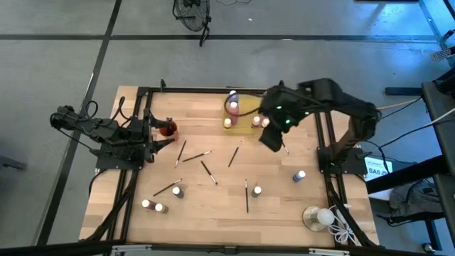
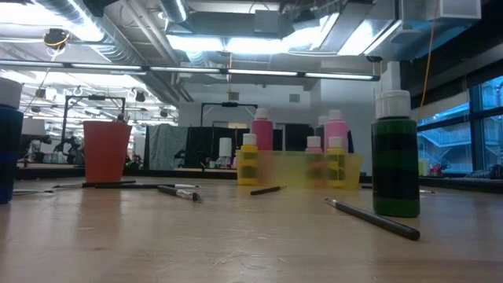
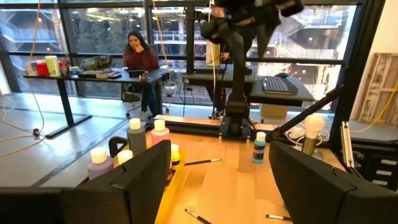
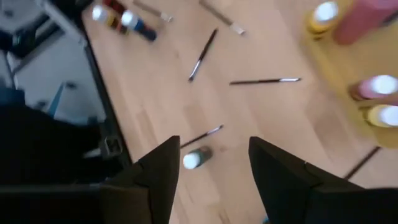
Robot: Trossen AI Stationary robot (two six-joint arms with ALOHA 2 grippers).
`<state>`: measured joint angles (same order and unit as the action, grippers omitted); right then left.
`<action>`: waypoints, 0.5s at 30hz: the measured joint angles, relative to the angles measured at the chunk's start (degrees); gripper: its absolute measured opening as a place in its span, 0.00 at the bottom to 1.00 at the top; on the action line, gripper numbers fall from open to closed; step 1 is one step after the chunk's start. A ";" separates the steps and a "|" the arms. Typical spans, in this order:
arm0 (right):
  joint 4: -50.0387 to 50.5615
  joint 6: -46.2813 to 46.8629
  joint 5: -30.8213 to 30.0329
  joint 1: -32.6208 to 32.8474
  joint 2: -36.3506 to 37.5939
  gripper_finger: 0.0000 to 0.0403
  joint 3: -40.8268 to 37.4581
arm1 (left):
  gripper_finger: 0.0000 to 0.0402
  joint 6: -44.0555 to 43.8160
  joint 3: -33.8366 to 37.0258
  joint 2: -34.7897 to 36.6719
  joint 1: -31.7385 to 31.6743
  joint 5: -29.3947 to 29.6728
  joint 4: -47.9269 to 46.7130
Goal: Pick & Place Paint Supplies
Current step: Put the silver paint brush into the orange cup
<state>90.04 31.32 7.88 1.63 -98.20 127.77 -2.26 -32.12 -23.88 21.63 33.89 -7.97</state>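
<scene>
Jaws on my right gripper (image 4: 211,171) stand apart w/ nothing between them, hovering just beside the yellow tray (image 1: 247,107) at the table's (image 1: 213,206) far edge. Left gripper (image 3: 221,180) is also spread, empty, parked at the left side by a red cup (image 1: 168,129). Paint bottles (image 1: 231,105) stand in the tray; other bottles and paintbrushes (image 1: 207,171) lie scattered across mid-table.
</scene>
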 joint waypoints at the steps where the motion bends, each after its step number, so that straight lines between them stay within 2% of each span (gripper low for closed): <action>1: -0.07 0.92 -0.98 0.00 0.80 0.48 -0.18 | 0.67 -0.17 0.00 0.00 0.00 0.00 0.00; 6: -0.06 2.91 -5.00 0.02 6.18 0.52 -6.19 | 0.67 -1.46 0.00 0.00 0.00 -0.02 0.00; 15: -0.02 10.83 -7.62 -1.44 15.11 0.65 -25.79 | 0.67 -1.53 0.00 0.00 0.00 -0.02 0.04</action>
<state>90.01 42.15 0.26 0.19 -83.09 101.98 -3.79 -32.12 -23.88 21.63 33.87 -7.93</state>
